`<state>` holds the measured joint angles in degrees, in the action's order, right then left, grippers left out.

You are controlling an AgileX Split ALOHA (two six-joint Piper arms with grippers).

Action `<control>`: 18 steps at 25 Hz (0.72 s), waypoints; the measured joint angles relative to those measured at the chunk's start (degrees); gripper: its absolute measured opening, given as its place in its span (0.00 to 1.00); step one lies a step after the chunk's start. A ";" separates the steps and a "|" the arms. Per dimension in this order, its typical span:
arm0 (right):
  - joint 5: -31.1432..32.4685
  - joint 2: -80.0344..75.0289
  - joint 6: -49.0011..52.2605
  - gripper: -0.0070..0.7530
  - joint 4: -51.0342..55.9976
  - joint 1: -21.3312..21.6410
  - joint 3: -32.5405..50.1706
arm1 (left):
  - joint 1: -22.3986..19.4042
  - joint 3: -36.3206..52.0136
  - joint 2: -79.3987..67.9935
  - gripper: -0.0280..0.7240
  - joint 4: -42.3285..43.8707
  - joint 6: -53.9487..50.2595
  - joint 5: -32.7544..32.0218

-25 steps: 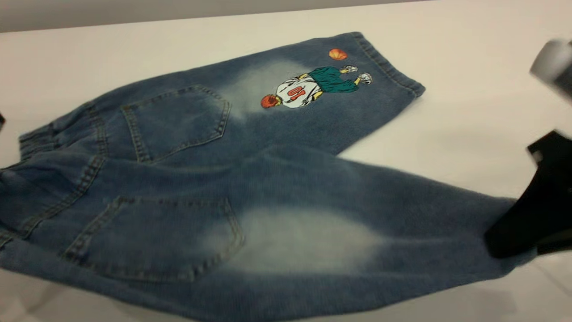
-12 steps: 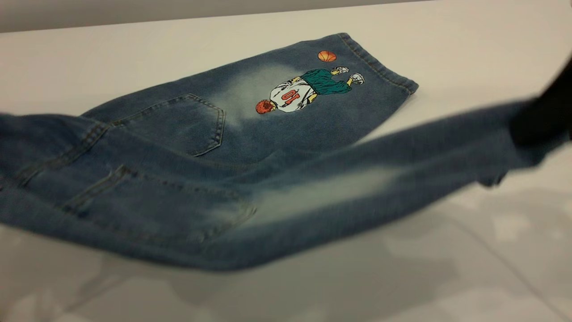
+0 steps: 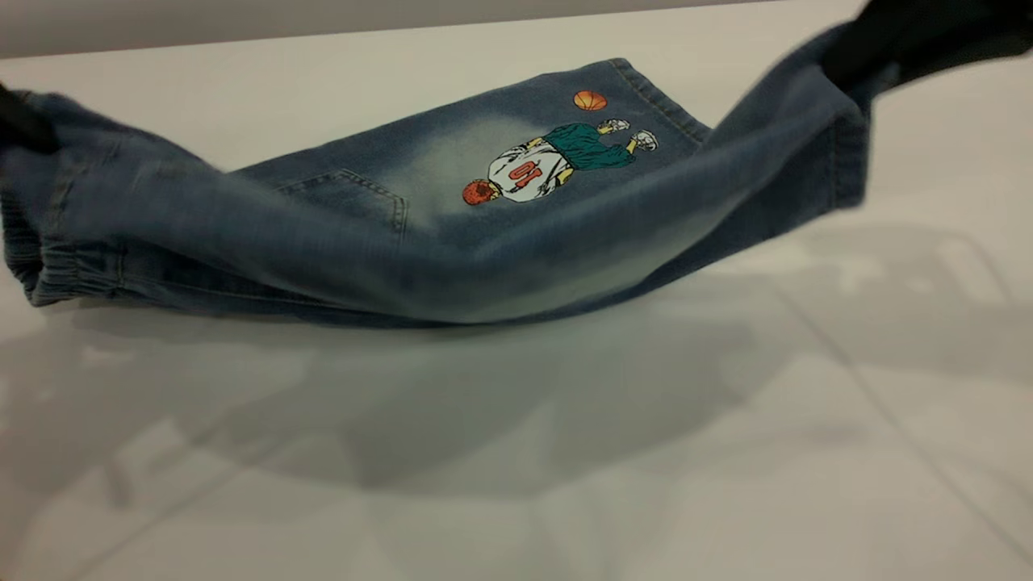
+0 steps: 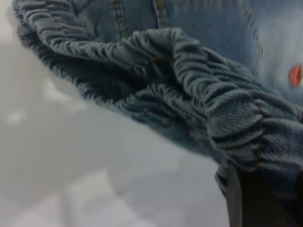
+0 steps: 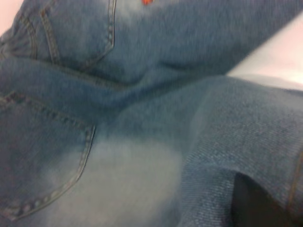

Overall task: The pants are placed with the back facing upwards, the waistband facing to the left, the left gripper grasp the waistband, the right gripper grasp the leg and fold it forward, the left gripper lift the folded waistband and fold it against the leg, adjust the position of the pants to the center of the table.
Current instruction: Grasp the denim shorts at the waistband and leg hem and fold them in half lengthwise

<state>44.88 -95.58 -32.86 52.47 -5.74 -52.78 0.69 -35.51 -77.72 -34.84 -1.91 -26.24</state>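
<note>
The pants (image 3: 452,234) are held up off the table (image 3: 565,452) at both ends, sagging in the middle. The waistband (image 3: 32,258) is clamped in the left tool (image 3: 20,121) near the table's left edge, and the leg (image 3: 775,177) is pinched at its hem by the right tool (image 3: 888,40) up by the far right corner. The printed leg (image 3: 549,153) is left lying flat behind
</note>
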 joint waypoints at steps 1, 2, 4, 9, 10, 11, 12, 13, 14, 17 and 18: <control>0.00 -1.95 0.61 0.04 0.16 0.00 -2.03 | 0.00 0.00 -0.71 0.22 -1.56 -0.02 1.59; 0.12 -3.87 0.99 0.04 0.23 0.00 -4.04 | 0.00 0.00 -1.61 0.22 -4.02 -0.02 3.17; 0.19 -7.45 1.48 0.04 0.46 0.00 -7.75 | 0.00 0.00 -3.58 0.22 -8.03 -0.07 6.49; 0.03 -16.54 1.99 0.04 2.93 0.00 -17.10 | 0.00 -0.05 -8.52 0.22 -16.56 -0.07 14.24; -0.17 -18.33 2.15 0.04 3.51 0.00 -18.55 | 0.00 -0.05 -9.53 0.22 -18.26 -0.07 15.89; -0.38 -19.78 2.50 0.04 4.17 0.00 -20.17 | 0.00 -0.05 -10.33 0.22 -19.49 -0.07 17.16; -0.88 -21.54 2.71 0.04 4.91 -0.10 -21.68 | 0.00 -0.05 -11.33 0.22 -21.05 -0.07 18.83; -1.71 -23.27 2.87 0.04 5.81 -0.34 -22.84 | 0.00 -0.05 -11.97 0.22 -22.71 -0.07 20.50; -2.67 -24.64 2.87 0.04 7.02 -0.76 -24.13 | 0.00 -0.05 -12.52 0.22 -24.27 -0.07 21.92; -3.66 -29.32 2.87 0.04 9.36 -2.79 -27.47 | 0.00 -0.05 -13.20 0.22 -29.16 -0.07 26.24; -3.71 -30.52 2.87 0.04 9.27 -3.72 -28.58 | 0.00 -0.05 -13.20 0.22 -29.92 -0.07 27.80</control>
<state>41.17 -126.10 -29.99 61.73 -9.46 -81.36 0.69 -35.56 -90.92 -64.76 -1.98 1.56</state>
